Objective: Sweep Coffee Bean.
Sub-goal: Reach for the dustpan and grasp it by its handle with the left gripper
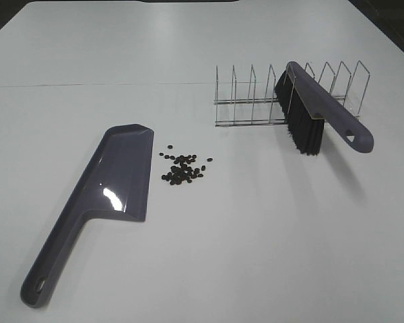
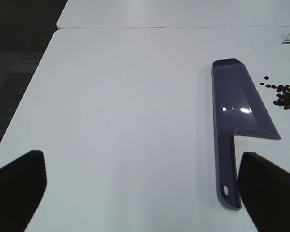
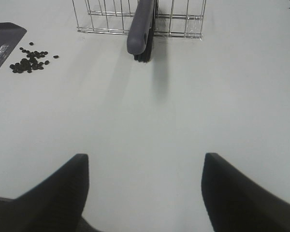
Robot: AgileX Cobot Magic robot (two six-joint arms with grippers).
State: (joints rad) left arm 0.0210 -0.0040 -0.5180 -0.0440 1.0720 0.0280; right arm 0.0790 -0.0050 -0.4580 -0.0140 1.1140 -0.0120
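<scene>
A loose scatter of dark coffee beans (image 1: 183,169) lies on the white table just right of the purple dustpan (image 1: 114,185), whose long handle points toward the front left. The purple brush (image 1: 320,111) with black bristles (image 1: 299,124) rests in a wire rack (image 1: 289,94) at the back right. The beans (image 2: 284,95) and dustpan (image 2: 234,113) also show in the left wrist view, ahead of my open, empty left gripper (image 2: 140,188). The right wrist view shows the beans (image 3: 31,60) and the brush handle (image 3: 139,26) well ahead of my open, empty right gripper (image 3: 142,186). Neither gripper shows in the exterior high view.
The white table (image 1: 256,235) has a seam running across its back. Its left edge (image 2: 38,72) drops off to dark floor. The wire rack (image 3: 140,19) has several upright dividers around the brush.
</scene>
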